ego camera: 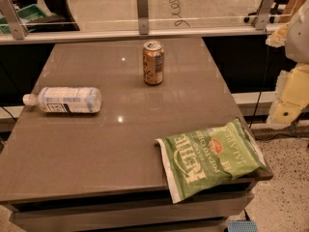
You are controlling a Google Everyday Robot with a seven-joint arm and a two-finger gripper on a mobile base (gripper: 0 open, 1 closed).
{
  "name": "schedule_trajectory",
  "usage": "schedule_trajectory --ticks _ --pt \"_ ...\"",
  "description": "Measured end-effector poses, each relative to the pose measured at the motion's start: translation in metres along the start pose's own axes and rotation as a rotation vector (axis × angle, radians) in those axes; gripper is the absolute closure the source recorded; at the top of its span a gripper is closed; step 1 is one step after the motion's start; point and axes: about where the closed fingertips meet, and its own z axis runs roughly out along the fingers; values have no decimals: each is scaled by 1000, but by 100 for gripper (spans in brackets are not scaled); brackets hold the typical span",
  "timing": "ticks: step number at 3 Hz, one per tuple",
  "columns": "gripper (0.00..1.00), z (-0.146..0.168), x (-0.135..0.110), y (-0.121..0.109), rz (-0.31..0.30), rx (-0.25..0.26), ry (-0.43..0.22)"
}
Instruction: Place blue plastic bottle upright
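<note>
So here's where I'm at. The clear, pale bluish plastic water bottle (65, 99) is lying flat on its side on the left part of the grey-brown rectangular table top (96, 149), close to the left edge. Its white screw cap (30, 99) points left and its base points right, toward the middle of the table. The white label with dark print faces up. So it's not upright yet, and nothing is touching it.

My gripper (288, 100) is way over at the right edge of the view, off the side of the table and above the speckled floor (285, 192) — well apart from the bottle. It shows as pale, yellowish-white pieces partly cut off by the frame, and honestly I can't tell how far open it is. It's not holding the bottle, that much is clear.

Other stuff on the table: an orange aluminium drink can (153, 63) stands upright toward the back middle, behind and to the right of the bottle, well apart from it. A green Kettle potato chip bag (212, 156) lies flat at the front right corner, one corner hanging over the front edge. Behind the table there's a low glass panel held by grey metal posts (142, 11) — the bottle is nowhere near that
</note>
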Motion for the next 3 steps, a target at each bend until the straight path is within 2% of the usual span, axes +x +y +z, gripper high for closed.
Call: schedule_trajectory --ticks 1,2,3 --pt "0 0 0 0 0 0 0" --pt "0 0 -4 -3 0 -4 -45" --pt "0 11 -39 -5 -21 -17 -145"
